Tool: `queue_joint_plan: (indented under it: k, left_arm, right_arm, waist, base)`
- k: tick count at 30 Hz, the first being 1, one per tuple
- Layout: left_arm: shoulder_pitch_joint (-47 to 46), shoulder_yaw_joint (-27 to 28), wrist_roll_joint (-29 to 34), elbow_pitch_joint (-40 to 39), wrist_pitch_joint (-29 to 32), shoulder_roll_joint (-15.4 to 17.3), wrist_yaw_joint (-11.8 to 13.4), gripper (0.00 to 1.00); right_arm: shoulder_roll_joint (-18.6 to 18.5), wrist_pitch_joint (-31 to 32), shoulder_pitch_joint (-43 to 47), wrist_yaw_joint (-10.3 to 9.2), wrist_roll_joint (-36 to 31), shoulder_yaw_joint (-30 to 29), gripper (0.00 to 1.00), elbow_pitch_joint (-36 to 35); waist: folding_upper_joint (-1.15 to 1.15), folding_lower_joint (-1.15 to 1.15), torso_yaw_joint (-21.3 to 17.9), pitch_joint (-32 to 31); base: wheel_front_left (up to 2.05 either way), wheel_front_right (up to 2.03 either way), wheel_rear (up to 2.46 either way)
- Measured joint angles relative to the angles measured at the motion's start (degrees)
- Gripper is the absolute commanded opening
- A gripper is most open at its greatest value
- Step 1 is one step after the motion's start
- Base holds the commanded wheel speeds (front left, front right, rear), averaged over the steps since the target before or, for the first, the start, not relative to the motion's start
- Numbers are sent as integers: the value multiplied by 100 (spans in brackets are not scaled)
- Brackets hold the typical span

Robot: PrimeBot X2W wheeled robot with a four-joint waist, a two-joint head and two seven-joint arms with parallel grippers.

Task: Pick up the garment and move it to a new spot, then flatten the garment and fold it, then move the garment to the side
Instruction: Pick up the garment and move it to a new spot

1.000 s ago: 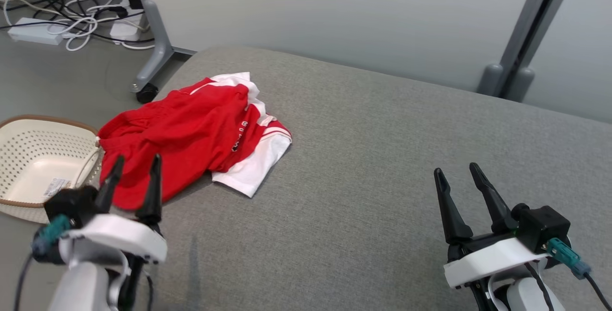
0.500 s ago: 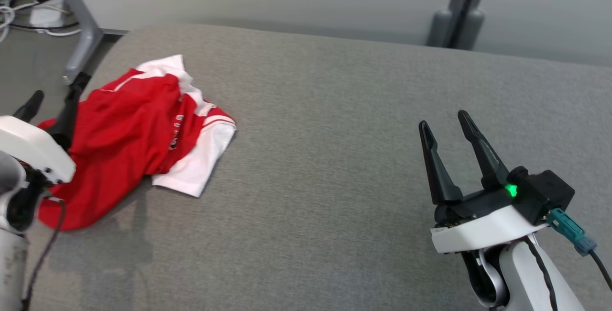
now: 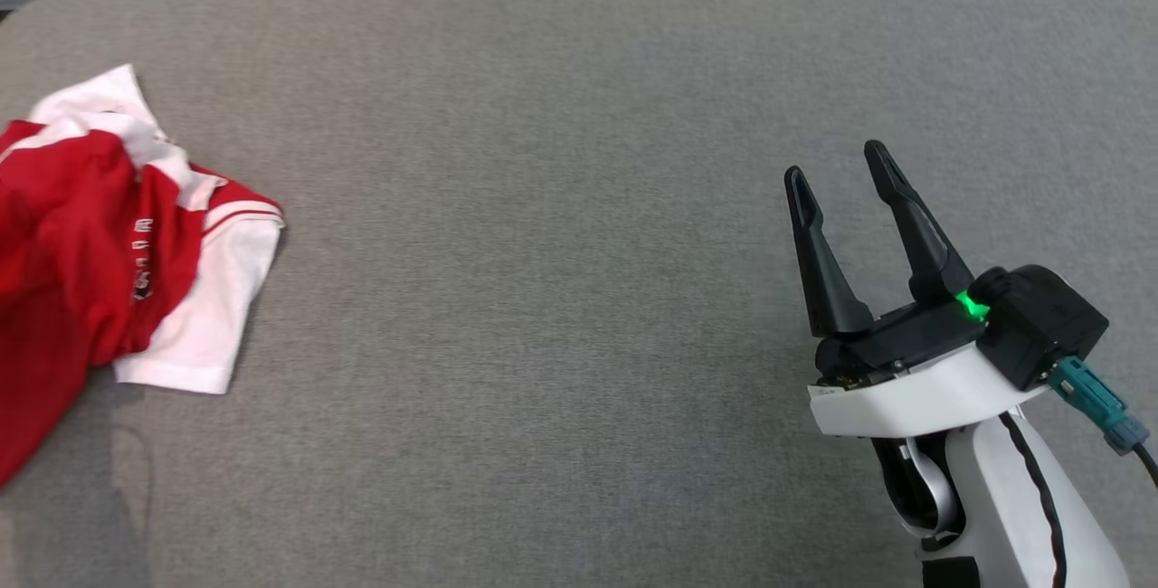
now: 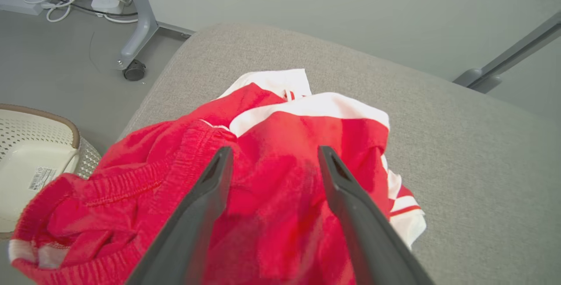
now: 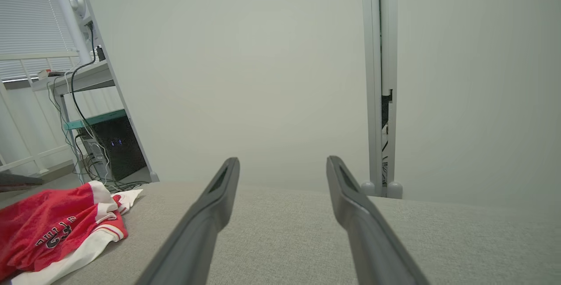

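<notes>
The crumpled red-and-white garment (image 3: 90, 235) lies at the grey cushion (image 3: 543, 208)'s left end. There the left gripper (image 4: 275, 149) slants over it, fingers spread. The right gripper (image 3: 835, 160) hovers above the cushion's right side, also spread.

You see a crumpled red fabric garment (image 3: 81, 244) with white sleeves, red-and-white striped trim and dark lettering, on a plain grey woven cushion (image 3: 543, 208). Your right gripper (image 3: 835, 163) is black, with a white shell (image 3: 905, 398). The cream perforated plastic basket (image 4: 26, 131) has a brown rim.
</notes>
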Motion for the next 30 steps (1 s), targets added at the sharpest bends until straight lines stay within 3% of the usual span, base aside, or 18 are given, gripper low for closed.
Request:
queue_joint_plan:
  k: [13,14,15,17,18,30]
  left_arm:
    - [13,-913,-723,615,744,359,0,100]
    - [19,-954,-770,614,762,380,0,95]
    - [20,-994,-810,611,759,396,0,78]
    - [22,-1071,-883,605,724,422,0,21]
    - [24,-1117,-929,601,679,436,0,0]
    - [-2,-1751,-1110,350,113,613,0,0]
  right_arm:
    - [1,0,-34,0,1,-11,100,-87]
    - [1,0,-34,0,1,-15,100,-89]
    - [1,0,-34,0,0,-21,100,-89]
    - [1,0,-34,0,-4,-32,100,-89]
    - [0,0,-33,0,-5,-37,100,-89]
    - [2,0,133,0,69,-58,100,59]
  waist:
    - [0,0,-440,364]
    - [0,0,-441,371]
    - [0,0,-439,379]
    - [0,0,-430,384]
    - [0,0,-425,382]
    - [0,0,-335,-116]
  base:
    - [0,0,0]
    - [0,0,0]
    - [0,0,0]
    - [0,0,0]
    - [0,0,0]
    - [0,0,0]
